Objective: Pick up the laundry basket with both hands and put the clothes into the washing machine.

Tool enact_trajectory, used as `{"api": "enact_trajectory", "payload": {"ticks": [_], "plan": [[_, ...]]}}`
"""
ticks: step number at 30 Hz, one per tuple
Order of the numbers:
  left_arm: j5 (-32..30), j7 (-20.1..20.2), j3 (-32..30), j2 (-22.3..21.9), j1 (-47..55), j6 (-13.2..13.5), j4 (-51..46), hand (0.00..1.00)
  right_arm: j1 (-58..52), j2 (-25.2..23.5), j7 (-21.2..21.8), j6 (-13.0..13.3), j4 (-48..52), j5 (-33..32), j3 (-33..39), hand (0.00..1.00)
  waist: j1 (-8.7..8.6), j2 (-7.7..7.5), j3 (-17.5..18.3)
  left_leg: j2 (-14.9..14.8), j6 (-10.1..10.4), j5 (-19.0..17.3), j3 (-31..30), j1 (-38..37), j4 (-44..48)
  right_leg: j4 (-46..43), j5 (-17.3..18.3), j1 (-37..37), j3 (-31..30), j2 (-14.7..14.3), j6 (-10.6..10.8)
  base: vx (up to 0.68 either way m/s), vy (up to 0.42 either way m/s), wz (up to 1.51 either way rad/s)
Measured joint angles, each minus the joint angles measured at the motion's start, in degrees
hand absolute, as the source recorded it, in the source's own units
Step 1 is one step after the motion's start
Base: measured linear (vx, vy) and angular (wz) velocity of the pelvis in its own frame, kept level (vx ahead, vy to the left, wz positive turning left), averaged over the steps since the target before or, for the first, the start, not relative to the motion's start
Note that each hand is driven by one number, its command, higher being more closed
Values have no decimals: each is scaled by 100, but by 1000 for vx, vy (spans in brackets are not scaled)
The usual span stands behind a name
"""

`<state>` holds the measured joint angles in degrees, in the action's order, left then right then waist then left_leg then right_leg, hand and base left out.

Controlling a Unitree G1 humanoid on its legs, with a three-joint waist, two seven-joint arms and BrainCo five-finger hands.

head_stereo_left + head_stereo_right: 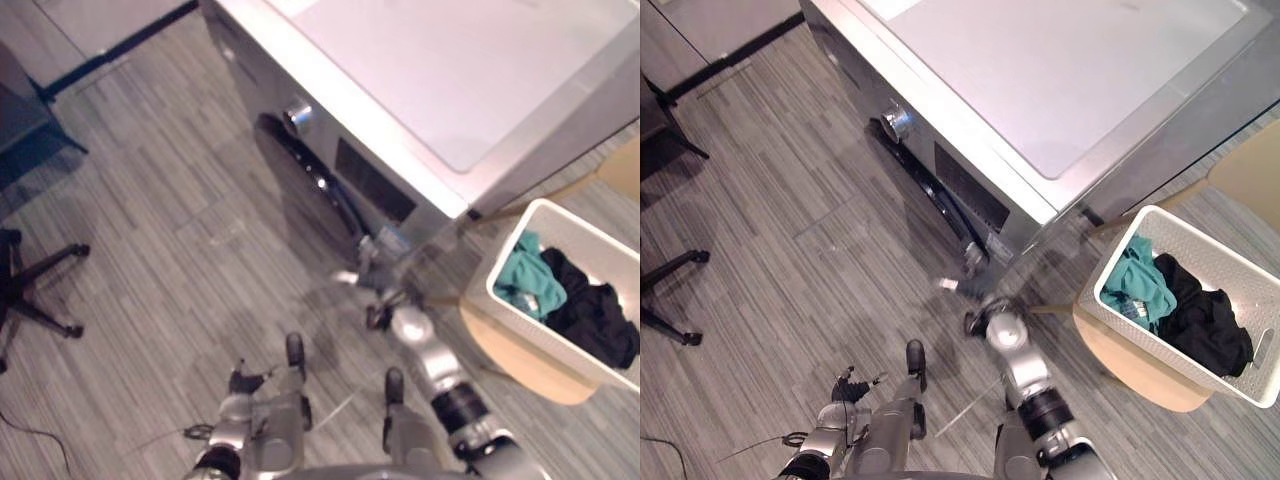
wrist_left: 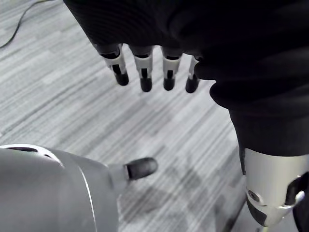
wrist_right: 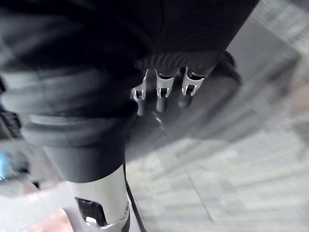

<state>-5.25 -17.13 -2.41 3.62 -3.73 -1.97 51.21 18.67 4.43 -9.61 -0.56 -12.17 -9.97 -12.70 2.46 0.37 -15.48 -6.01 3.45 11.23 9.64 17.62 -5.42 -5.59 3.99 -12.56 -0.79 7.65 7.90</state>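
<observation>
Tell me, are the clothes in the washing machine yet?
Not yet. Done: nothing; the teal and black clothes lie in the white laundry basket on a wooden stool beside the washing machine. In hand: the right hand is out by the machine's front, open and empty; the left hand hangs low, open too. To do: gripping the basket with both hands, lifting it, loading the clothes.

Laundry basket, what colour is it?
The laundry basket is white, clearest in the right eye view.
</observation>
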Motion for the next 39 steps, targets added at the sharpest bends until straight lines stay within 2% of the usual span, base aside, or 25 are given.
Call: {"api": "enact_trajectory", "payload": {"ticks": [3,8,14,18,19,20,21,24,25,27,30,32,34,36,37,38,39], "plan": [[6,-73,-14,31,-14,-4,-2,0,-14,151,-195,-52,144,232,-47,0,15,-5,-80,4,2,33,3,77,0,-22,-4,-92,-29,-1,-6,0,2,-2],[20,-102,-44,24,-15,-7,-9,0,-43,2,-444,-92,542,480,-75,0,16,-1,-157,-26,-16,72,42,266,-1,-22,-63,-308,-100,-38,-70,-11,1,-5],[69,-296,-38,21,-19,-3,-154,0,118,-190,-808,-100,811,949,-93,0,19,38,-373,-23,-15,88,-18,432,-1,-23,-102,-442,-64,-40,-23,-10,9,3],[130,-321,104,-6,-38,8,-475,0,1398,-145,-915,-91,-60,961,-135,0,22,242,-571,-12,-21,199,-201,679,-1,-32,-133,-582,101,-45,5,-22,18,19],[217,-347,217,-1,-42,25,-647,0,1906,-163,-970,-90,-475,959,-83,0,100,333,-654,-12,-19,220,-272,724,-1,-37,-133,-587,171,-53,5,-17,16,26],[255,-422,273,4,-26,70,-829,0,2049,-216,-1218,-25,-630,1004,-19,0,160,380,-698,-18,-15,244,-338,779,-1,-48,-133,-616,237,-64,5,-97,24,50],[559,-470,709,14,-135,335,-1467,0,3613,-168,-1051,146,-2030,758,368,0,424,628,-979,-95,26,379,-604,1204,-1,-217,-152,-965,469,-127,20,-106,30,47],[594,-471,745,14,-150,361,-1476,0,3691,-252,-1045,130,-2063,703,361,0,542,652,-1012,-99,29,403,-685,1265,-2,-252,-149,-989,562,-137,21,-47,24,23],[647,-472,748,32,-151,377,-1473,0,3844,-250,-1045,219,-2282,705,388,0,575,651,-1018,-78,28,405,-800,1348,-4,-285,-145,-1043,632,-133,28,-30,39,23],[698,-510,862,134,-237,388,-1435,0,3880,-251,-1041,265,-2233,635,551,0,539,660,-1020,-83,11,389,-1015,1505,-2,-253,-146,-1074,837,-142,30,-26,47,35],[696,-538,911,121,-260,372,-1433,0,3802,-298,-1058,241,-2139,435,739,0,605,658,-1020,-88,12,387,-1078,1508,1,-302,-140,-1051,905,-147,33,-7,36,19],[685,-544,871,116,-251,285,-1353,0,3136,-335,-1062,167,-1556,83,573,0,722,632,-1021,-84,12,389,-956,1360,1,-329,-132,-939,848,-116,42,43,25,-3],[682,-545,833,120,-209,217,-1313,0,2675,-344,-961,138,-1430,-38,189,0,719,591,-1016,-68,15,392,-866,1194,1,-331,-104,-825,768,-87,41,93,-16,-15],[671,-544,827,118,-203,215,-1314,0,2224,-354,-804,116,-1324,-91,-219,0,679,571,-1008,-66,32,405,-785,1086,1,-325,-83,-761,682,-77,50,100,-36,-16],[658,-542,822,119,-205,215,-1318,0,2009,-393,-699,120,-1312,-150,-368,0,604,567,-1006,-60,33,406,-780,1049,1,-323,-67,-728,680,-79,44,106,-57,-9],[551,-537,774,119,-213,212,-1317,0,1476,-441,-489,122,-1243,-341,-580,0,498,489,-967,-65,25,412,-724,982,1,-318,-42,-689,644,-91,40,108,-61,-7],[546,-537,763,119,-213,210,-1317,0,1381,-444,-460,120,-1214,-362,-611,0,480,467,-956,-67,6,426,-711,970,1,-318,-37,-685,634,-93,40,134,-78,-17]]}}
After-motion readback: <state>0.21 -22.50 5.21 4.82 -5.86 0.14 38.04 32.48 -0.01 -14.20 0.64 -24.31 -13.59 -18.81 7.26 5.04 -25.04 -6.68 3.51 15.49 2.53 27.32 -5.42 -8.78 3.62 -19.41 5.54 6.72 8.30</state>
